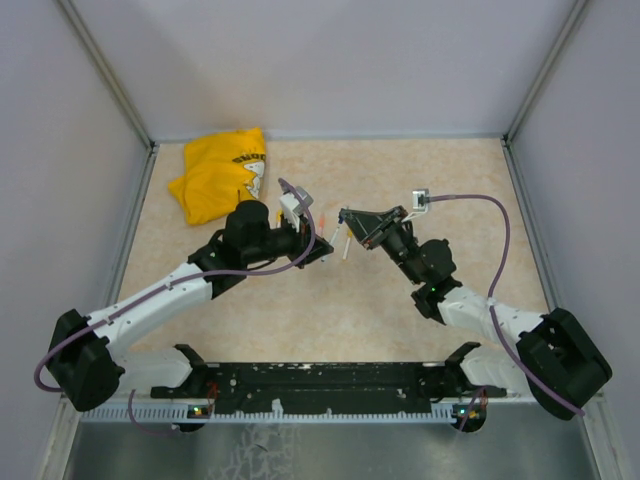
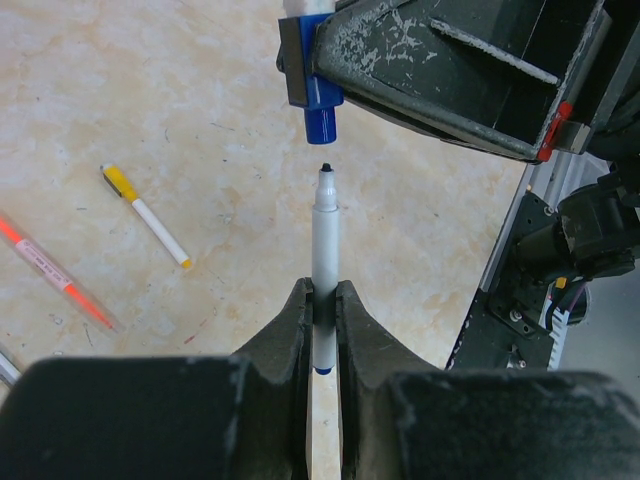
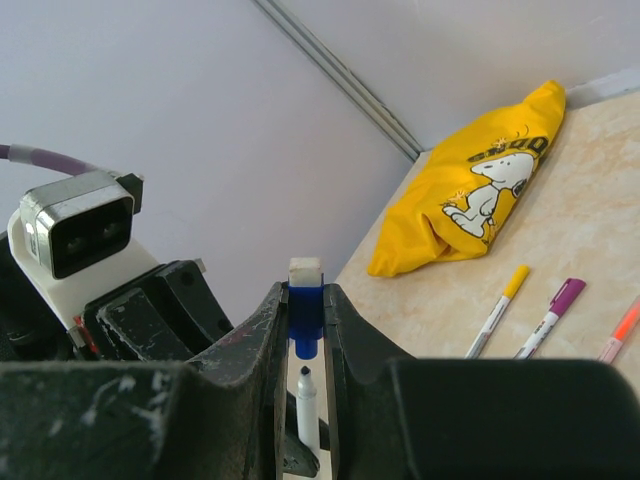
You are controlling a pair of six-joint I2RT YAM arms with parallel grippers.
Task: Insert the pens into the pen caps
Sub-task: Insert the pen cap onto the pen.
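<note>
The desk (image 1: 420,190) carries a yellow cloth (image 1: 220,178) at its far left. Above the desk centre, the left fingers (image 2: 290,335) pinch a white pen (image 2: 326,240). The right fingers (image 3: 268,330) pinch a blue cap (image 2: 320,115) in line with the pen tip, with a small gap between the two.

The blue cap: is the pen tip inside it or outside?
Outside. In the left wrist view a gap shows between the black tip of the pen and the mouth of the blue cap.
</note>
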